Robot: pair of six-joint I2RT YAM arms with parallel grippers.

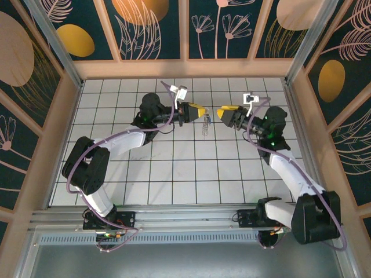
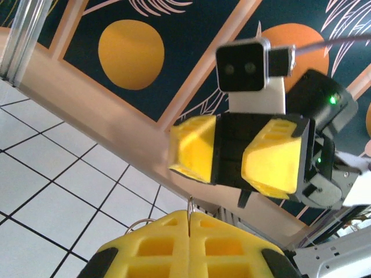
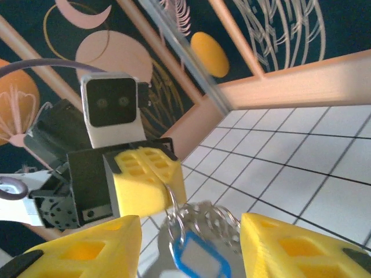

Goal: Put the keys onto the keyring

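Left claw (image 2: pixel 189 223) pinches the keyring (image 3: pixel 217 220) tight, the blue key (image 3: pixel 200 262) dangling just below that claw. Right claw (image 2: pixel 232 156), facing it, stands parted and empty. If the key isn't fully threaded, it may drop.

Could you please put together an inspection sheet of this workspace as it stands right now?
Surface: white tiled tabletop with dark grid lines, flat.
Job's things: thin silvery metal keyring held in the air by the left gripper; small silver key with blue plastic head hangs just beneath it, and whether it is threaded on cannot be told.
Clutter: nothing seen.
Grippers: left gripper jaws shut on the keyring; right gripper jaws open, facing the key but short of it, not touching it.
Cables: purple cable runs along each arm, away from the jaws.
Surroundings: dark-blue floral wall panels in pale wooden frames.
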